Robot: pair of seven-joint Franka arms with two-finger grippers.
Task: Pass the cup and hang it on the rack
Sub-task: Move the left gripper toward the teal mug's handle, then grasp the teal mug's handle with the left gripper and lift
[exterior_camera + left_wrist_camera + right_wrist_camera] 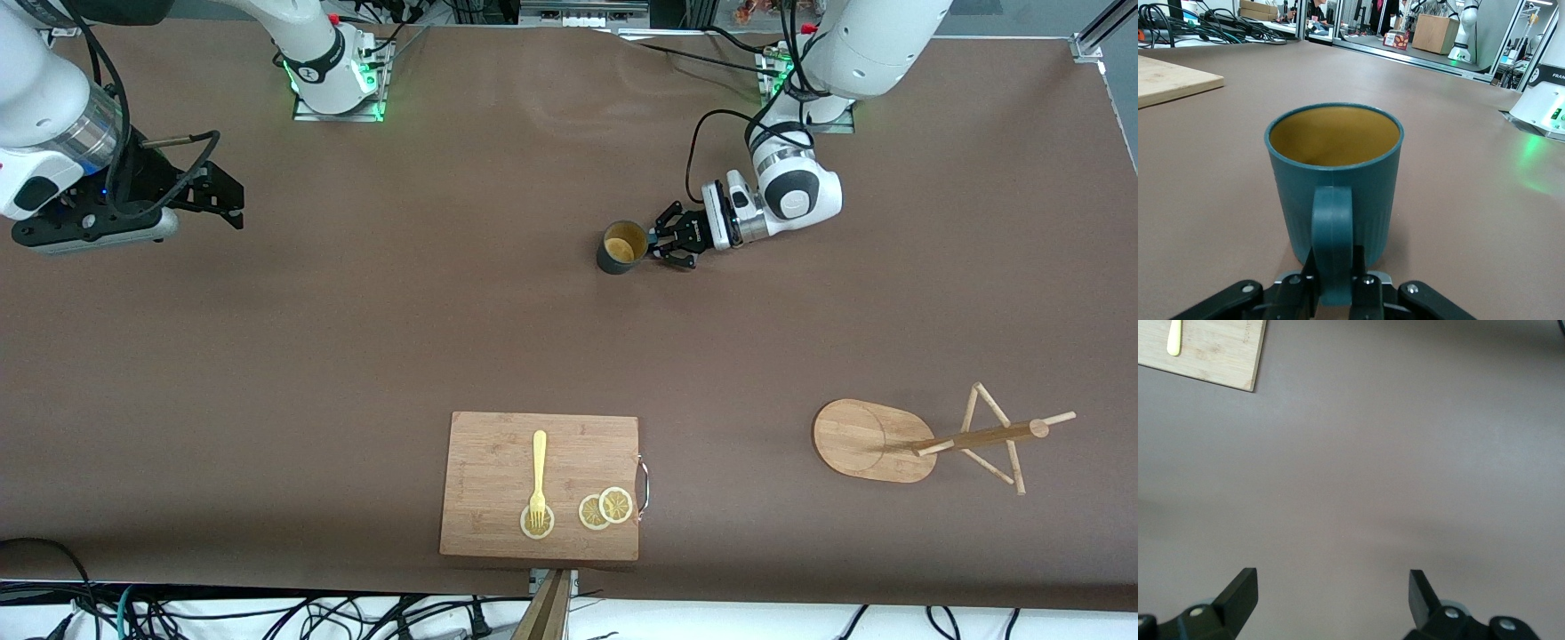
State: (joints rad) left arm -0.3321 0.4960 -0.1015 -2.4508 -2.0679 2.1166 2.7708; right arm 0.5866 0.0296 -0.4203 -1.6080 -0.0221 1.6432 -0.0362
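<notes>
Grasp step — my left gripper [669, 246] is clamped on the handle of the cup [620, 247], upright mid-counter; next, lift and carry it toward the rack with my left gripper.

Your front cam sits high, looking down at the whole table [356, 338], robot bases at 12 o'clock. Left wrist cam is low and close on the cup [1333, 187], facing level across the table. Right wrist cam looks down from height; shares the cutting board [1211, 353] with front.
</notes>
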